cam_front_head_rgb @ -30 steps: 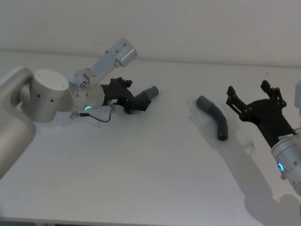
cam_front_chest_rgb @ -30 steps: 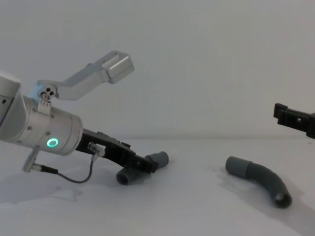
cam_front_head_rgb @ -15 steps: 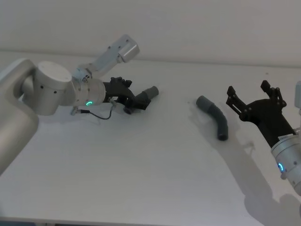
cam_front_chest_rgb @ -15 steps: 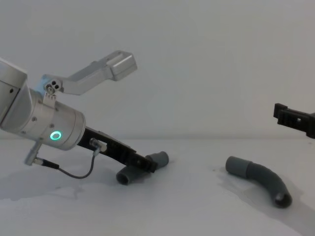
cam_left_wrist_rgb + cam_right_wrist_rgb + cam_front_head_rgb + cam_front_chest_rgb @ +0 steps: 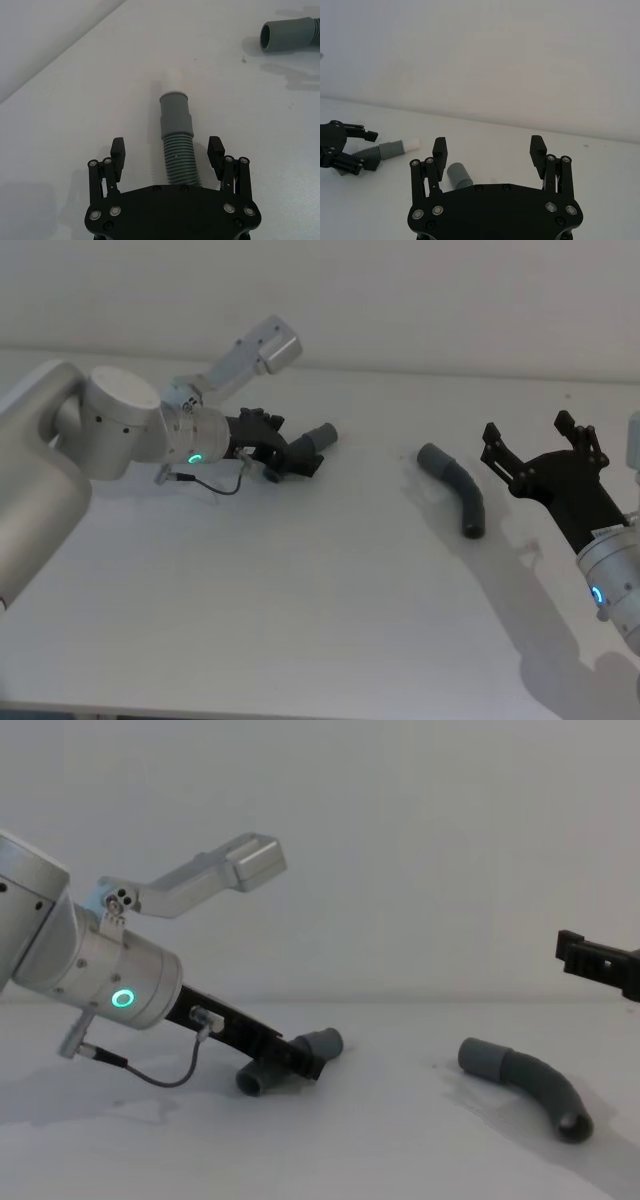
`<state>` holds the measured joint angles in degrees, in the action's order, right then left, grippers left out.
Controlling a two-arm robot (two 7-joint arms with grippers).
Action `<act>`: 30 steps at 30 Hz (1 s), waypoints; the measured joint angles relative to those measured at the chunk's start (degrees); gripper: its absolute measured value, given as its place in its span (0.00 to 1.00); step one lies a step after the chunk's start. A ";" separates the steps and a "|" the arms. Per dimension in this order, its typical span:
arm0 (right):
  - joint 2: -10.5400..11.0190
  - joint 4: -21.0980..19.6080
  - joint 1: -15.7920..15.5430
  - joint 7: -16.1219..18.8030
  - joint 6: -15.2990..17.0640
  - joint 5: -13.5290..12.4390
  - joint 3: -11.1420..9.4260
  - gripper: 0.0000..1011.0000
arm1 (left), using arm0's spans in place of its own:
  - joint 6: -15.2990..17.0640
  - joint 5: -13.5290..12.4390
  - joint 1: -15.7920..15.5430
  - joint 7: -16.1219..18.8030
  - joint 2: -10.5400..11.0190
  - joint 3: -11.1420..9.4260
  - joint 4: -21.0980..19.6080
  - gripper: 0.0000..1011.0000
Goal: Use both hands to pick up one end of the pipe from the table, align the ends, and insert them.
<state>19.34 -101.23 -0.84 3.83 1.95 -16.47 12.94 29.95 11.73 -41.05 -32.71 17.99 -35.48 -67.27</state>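
Two pieces of the pipe lie on the white table (image 5: pixel 300 590). My left gripper (image 5: pixel 167 147) is open, its fingers either side of the left piece's ribbed hose (image 5: pixel 179 157) with a gap on each side. That piece's grey cuff (image 5: pixel 320 436) and white spigot (image 5: pixel 411 145) point past the fingertips. The right piece (image 5: pixel 458 488) lies curved, its grey cuff (image 5: pixel 483 1058) toward the left piece. To its right, my right gripper (image 5: pixel 527 430) hovers open and holds nothing, above and clear of the piece.
A plain pale wall rises behind the table's far edge. A thin cable (image 5: pixel 150 1075) loops under the left wrist. Bare table surface lies between the two pipe pieces and toward the front edge.
The left wrist has shifted slightly toward the left pipe piece, the gripper staying low around it. The right arm and both pipe pieces have not moved.
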 joint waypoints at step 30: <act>0.00 0.00 0.00 0.00 0.00 0.00 0.00 0.99 | -0.09 0.54 -0.95 -0.86 -1.06 -0.60 2.36 0.64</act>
<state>19.33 -101.23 -0.84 3.83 1.95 -16.47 12.94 29.86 12.28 -42.00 -33.58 16.93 -36.08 -64.90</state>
